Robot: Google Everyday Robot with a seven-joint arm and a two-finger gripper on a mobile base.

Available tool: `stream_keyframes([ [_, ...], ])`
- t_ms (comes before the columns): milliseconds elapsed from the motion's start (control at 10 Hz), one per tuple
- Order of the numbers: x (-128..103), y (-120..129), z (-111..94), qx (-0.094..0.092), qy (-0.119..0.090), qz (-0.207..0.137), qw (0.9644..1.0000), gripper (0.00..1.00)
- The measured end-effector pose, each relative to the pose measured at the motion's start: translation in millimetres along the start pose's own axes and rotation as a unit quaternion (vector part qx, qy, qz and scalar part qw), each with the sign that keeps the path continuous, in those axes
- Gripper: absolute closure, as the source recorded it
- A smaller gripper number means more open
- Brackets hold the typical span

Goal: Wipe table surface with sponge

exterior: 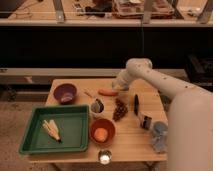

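Note:
The table surface (131,142) is a light tan plank top carrying many items. A small greyish block, the sponge (145,121), lies near the right edge, just left of a larger blue-grey cloth bundle (159,135). My gripper (119,87) hangs low over the back middle of the table, at the right end of an orange carrot (107,92), far from the sponge. It is shut, and I see nothing held in it. The white arm reaches in from the right.
A green tray (75,140) with corn sits front left and a purple bowl (65,92) back left. Also there: an orange bowl (102,131) holding an orange ball, dark grapes (120,110), a small cup (97,106), a dark stick (136,104), and a can (104,157) at the front edge.

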Motion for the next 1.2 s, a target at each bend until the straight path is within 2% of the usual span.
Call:
stream_keyframes([
  [100,12.3,7.6,-3.7,0.013,0.007,-0.001,0.9999,1.00],
  [200,18.0,14.8,-2.5,0.019,0.011,-0.004,0.9998,1.00],
  [400,27.1,26.7,9.0,0.015,0.013,0.002,0.9998,1.00],
  [500,34.5,37.0,25.9,0.010,0.012,0.004,0.9999,1.00],
  [600,39.5,42.2,34.1,0.009,0.012,0.005,0.9999,1.00],
  [800,50.2,45.2,41.3,0.014,0.022,0.006,0.9996,1.00],
  [1000,52.4,43.6,37.8,0.018,0.035,0.008,0.9992,1.00],
  [1200,65.7,40.6,29.6,0.028,0.048,0.015,0.9983,1.00],
])
